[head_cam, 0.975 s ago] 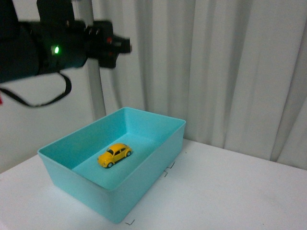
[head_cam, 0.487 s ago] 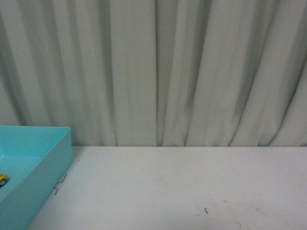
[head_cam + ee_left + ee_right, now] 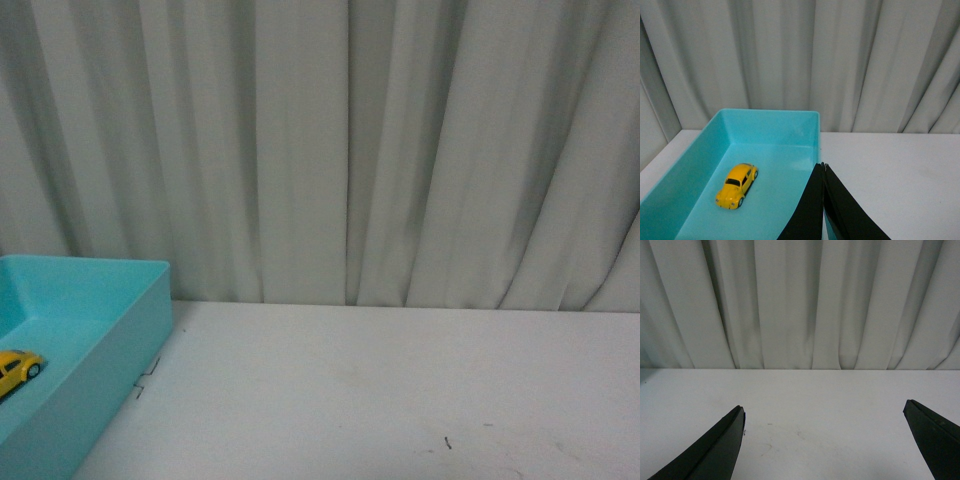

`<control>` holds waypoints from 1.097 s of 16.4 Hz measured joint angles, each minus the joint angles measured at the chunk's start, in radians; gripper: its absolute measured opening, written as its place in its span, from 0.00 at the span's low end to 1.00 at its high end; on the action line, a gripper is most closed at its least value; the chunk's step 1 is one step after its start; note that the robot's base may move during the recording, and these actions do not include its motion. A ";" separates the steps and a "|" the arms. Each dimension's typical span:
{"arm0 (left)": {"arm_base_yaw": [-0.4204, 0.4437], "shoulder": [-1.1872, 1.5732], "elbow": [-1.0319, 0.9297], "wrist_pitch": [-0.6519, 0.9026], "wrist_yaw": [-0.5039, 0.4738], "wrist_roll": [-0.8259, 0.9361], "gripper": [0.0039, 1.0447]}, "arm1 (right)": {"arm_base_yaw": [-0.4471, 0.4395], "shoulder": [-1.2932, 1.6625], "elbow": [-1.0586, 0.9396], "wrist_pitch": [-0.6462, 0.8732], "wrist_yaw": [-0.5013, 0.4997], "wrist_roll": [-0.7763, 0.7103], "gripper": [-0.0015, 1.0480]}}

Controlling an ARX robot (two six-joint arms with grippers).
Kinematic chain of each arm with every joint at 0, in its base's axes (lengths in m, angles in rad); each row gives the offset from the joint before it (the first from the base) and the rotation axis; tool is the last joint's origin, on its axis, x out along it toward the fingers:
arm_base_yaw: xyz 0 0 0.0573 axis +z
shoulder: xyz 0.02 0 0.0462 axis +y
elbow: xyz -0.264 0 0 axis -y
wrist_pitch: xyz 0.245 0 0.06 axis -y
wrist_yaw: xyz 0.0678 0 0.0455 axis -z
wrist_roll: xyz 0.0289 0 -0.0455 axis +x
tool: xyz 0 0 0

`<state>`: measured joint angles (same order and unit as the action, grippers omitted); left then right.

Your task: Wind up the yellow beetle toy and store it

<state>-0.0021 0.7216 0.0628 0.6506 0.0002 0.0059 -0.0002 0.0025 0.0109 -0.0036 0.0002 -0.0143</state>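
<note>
While the yellow beetle toy (image 3: 737, 185) sits in the teal bin (image 3: 700, 157) on the white desk (image 3: 400, 390), grey curtains (image 3: 350, 150) hang behind; left hand (image 3: 823, 166) clenched empty, right hand (image 3: 824, 412) released.

Right gripper (image 3: 824, 417) fingers (image 3: 722, 445) spread wide, bare white table (image 3: 820, 400), grey curtain (image 3: 805, 300) behind

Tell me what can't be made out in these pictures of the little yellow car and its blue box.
- Yellow beetle toy: front view's left edge cuts off its front; any wind-up mechanism is too small to see in the left wrist view.
- Turquoise bin: near wall is below the left wrist frame; front view shows one corner.
- Left gripper: only closed tips show.
- Right gripper: open, arm out of frame.
- Both arms: absent from the front view.
</note>
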 joint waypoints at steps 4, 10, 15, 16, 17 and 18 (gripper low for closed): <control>0.001 -0.075 -0.052 -0.032 0.000 0.000 0.01 | 0.000 0.000 0.000 0.000 0.000 0.000 0.94; 0.001 -0.292 -0.053 -0.227 0.000 0.000 0.01 | 0.000 0.000 0.000 0.000 0.000 0.000 0.94; 0.001 -0.423 -0.053 -0.348 0.000 0.000 0.01 | 0.000 0.000 0.000 0.000 0.000 0.000 0.94; 0.001 -0.450 -0.053 -0.379 0.000 0.000 0.01 | 0.000 0.000 0.000 0.000 0.000 0.000 0.94; 0.001 -0.464 -0.053 -0.395 0.000 0.000 0.01 | 0.000 0.000 0.000 0.000 0.000 0.000 0.94; 0.001 -0.480 -0.053 -0.410 0.000 0.000 0.01 | 0.000 0.000 0.000 0.000 0.000 0.000 0.94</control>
<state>-0.0013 0.2413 0.0101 0.2405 -0.0002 0.0055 -0.0002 0.0025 0.0109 -0.0036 0.0002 -0.0143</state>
